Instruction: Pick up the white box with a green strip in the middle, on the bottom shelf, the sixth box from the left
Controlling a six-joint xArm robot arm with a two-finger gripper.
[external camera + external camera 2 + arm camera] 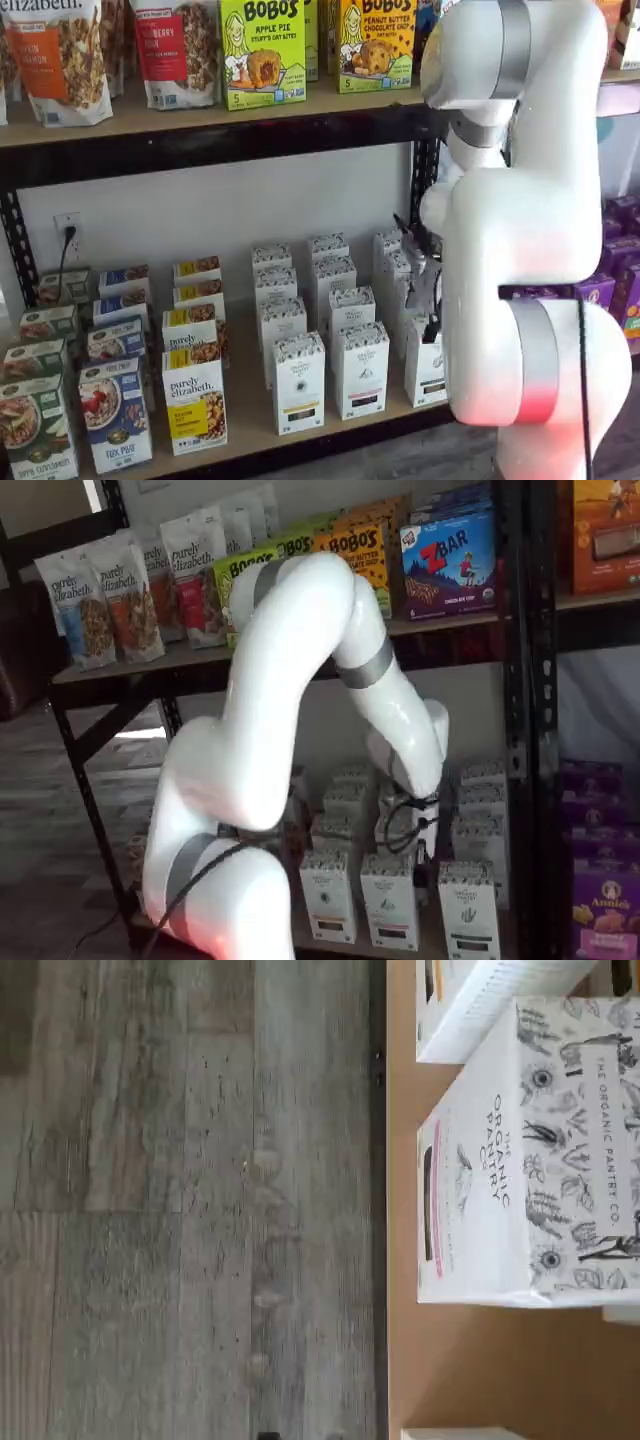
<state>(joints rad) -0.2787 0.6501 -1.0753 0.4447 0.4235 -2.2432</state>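
Observation:
The white box (pixel 425 368) stands upright at the front of the bottom shelf (pixel 250 420), rightmost of three white cartons; it also shows in a shelf view (pixel 468 908). Its dark label strip is too small to tell the colour. My gripper (pixel 435 322) hangs beside the carton, black fingers pointing down, partly hidden by my arm. It shows too in a shelf view (pixel 420 858), between that carton and the one to its left. The fingers show side-on and hold no box. The wrist view shows the pale shelf board (pixel 470 1360) and its black front beam (pixel 378 1200).
Two like cartons (pixel 360 368) (pixel 298 382) stand left of it, with more rows behind. The wrist view shows a carton with a dark strip and pink line (pixel 500 1200), one with a yellowish strip (pixel 470 1010), and a third's edge (pixel 450 1433). Cereal boxes (pixel 195 400) fill the left. A black upright (pixel 520 730) stands right.

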